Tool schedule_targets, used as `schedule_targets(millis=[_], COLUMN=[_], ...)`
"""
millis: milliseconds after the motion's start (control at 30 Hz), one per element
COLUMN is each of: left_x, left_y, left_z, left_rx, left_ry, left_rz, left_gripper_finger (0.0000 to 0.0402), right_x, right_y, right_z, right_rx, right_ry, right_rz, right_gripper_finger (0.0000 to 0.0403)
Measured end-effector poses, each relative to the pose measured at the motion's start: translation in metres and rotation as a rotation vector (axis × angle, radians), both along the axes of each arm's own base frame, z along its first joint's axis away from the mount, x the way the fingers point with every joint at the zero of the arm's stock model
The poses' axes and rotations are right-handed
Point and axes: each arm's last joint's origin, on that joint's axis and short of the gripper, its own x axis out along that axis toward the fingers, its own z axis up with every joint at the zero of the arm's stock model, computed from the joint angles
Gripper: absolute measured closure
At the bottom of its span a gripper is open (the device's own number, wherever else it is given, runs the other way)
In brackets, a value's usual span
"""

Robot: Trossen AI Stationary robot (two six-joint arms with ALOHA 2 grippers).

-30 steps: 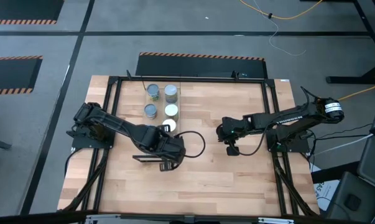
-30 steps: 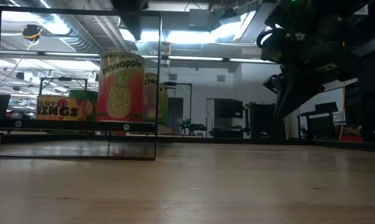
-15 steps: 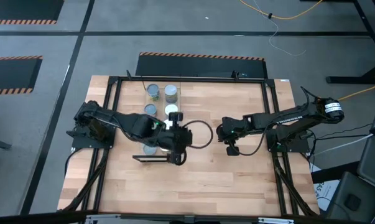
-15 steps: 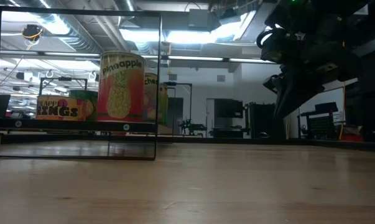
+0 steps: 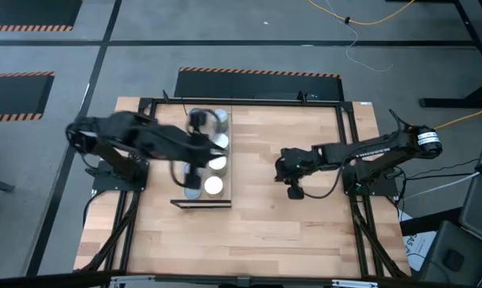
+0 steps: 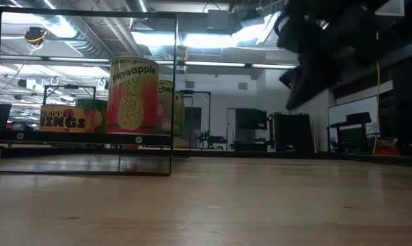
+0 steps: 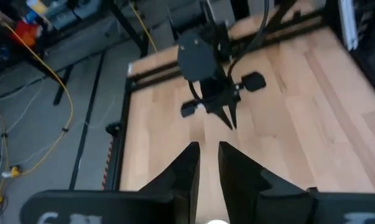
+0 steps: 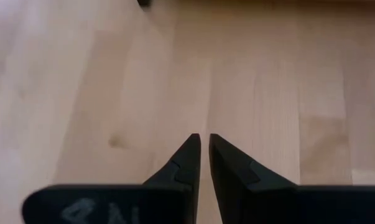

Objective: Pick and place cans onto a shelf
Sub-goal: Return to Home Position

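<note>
Grey concrete floor with hazard-striped mats surrounds a light butcher-block bench point(image 5: 304, 232) set in a black frame. On the left arm, the left pincer point(image 7: 209, 146) has its two dark fingers nearly together, with only a thin slit between them and nothing gripped. It is held above the bench by the shelf and faces across bare wood toward the other arm. On the other arm, the right pincer point(image 8: 204, 137) has its fingers almost touching, with nothing between them. Its tips aim down at bare planks, right of centre in the overhead view and well apart from the shelf.

The left arm point(image 5: 137, 132) reaches from the left edge across the upper part of the shelf point(image 5: 225, 198), a long narrow plank left of centre. On it the cans point(image 5: 213, 186) stand two abreast, with white or silver-grey round tops; the arm covers some of them.

At bench height, on the left of the frame, a tall red and yellow pineapple can point(image 6: 132, 94) stands on the raised shelf. A second can point(image 6: 170, 106) is close behind it. A green can point(image 6: 91, 113) and a low can with dark lettering point(image 6: 63, 118) sit farther left.
</note>
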Motion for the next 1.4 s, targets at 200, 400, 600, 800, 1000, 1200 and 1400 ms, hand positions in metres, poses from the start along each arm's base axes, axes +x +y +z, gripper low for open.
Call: schedule_targets(millis=[200, 400, 600, 800, 1000, 1200, 1400], left_x=[-0.038, -0.064, -0.095, -0.128, -0.158, -0.181, -0.197], left_y=[0.012, 0.021, 0.03, 0.04, 0.049, 0.056, 0.061], left_z=[0.011, 0.0, -0.022, -0.05, -0.09, -0.133, -0.174], left_rx=[-0.001, -0.003, -0.025, -0.077, -0.134, -0.175, -0.199], left_ry=[-0.059, -0.093, -0.155, -0.238, -0.297, -0.367, -0.445], left_rz=[-0.032, -0.036, -0.033, -0.017, 0.002, 0.009, 0.007], left_gripper_finger=[0.0347, 0.0351, 0.0347, 0.0347, 0.0346, 0.0346, 0.0346], right_x=[0.013, 0.021, 0.025, 0.025, 0.021, 0.016, -0.015], right_y=[0.002, 0.002, 0.003, 0.003, 0.003, 0.003, 0.003], right_z=[0.032, 0.075, 0.124, 0.164, 0.184, 0.191, 0.213], right_rx=[0.035, 0.036, -0.008, -0.029, -0.028, -0.025, 0.019], right_ry=[-0.069, -0.094, -0.174, -0.272, -0.3, -0.29, -0.36], right_rz=[0.031, 0.031, 0.086, 0.108, 0.107, 0.106, 0.145], right_gripper_finger=[0.0363, 0.0363, 0.0363, 0.0363, 0.0363, 0.0363, 0.0363])
